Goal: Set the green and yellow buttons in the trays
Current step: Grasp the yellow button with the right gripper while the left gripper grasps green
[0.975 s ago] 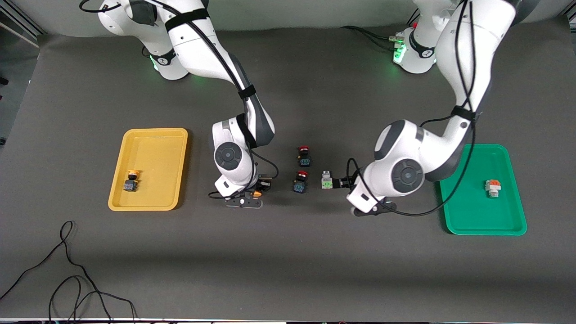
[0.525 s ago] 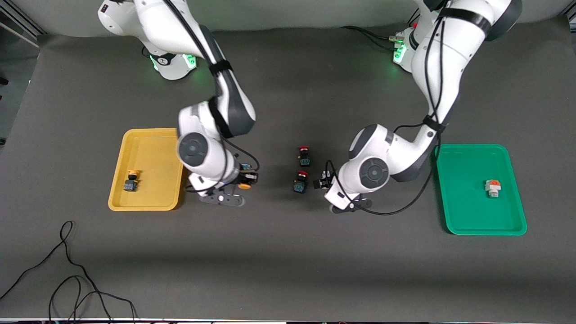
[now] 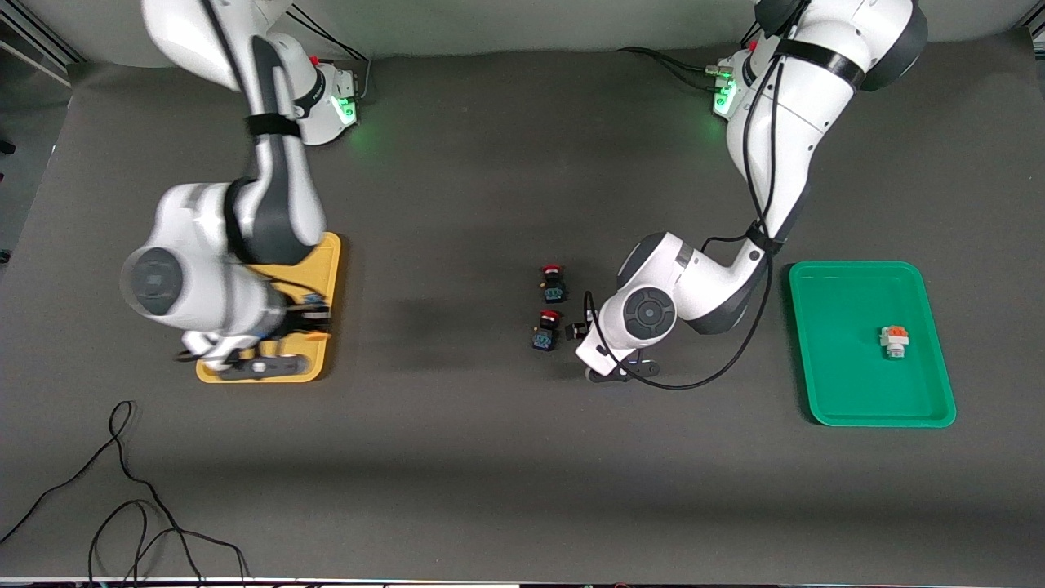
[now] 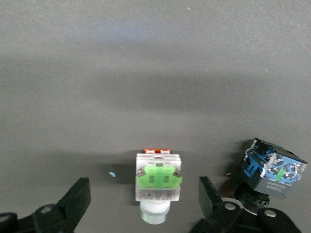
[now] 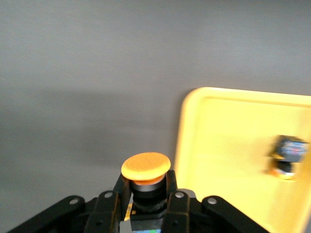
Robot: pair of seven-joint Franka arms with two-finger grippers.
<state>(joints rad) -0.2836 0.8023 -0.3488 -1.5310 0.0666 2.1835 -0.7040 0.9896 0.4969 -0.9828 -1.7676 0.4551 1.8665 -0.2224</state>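
My right gripper (image 3: 310, 323) is shut on an orange-yellow capped button (image 5: 146, 166) and holds it over the yellow tray's (image 3: 328, 263) rim on the side toward the table's middle. In the right wrist view the gripper (image 5: 146, 188) clamps the button's black body. A second yellow-capped button (image 5: 287, 155) lies in the yellow tray (image 5: 233, 145); my arm hides it in the front view. My left gripper (image 3: 581, 330) is open and low at the table, its fingers (image 4: 75, 201) on either side of a whitish button with a green part (image 4: 158, 182). The green tray (image 3: 849, 384) holds a whitish button with an orange part (image 3: 894, 342).
Two red-capped black-blue switches (image 3: 553, 282) (image 3: 544, 329) stand at the table's middle. The one nearer the camera is right beside my left gripper and shows in the left wrist view (image 4: 273, 167). A black cable (image 3: 122, 490) lies near the table's front edge.
My right arm has carried the yellow-capped button from the table's middle to the yellow tray's rim. My left gripper has slid toward the red-capped switches and now straddles the whitish green button.
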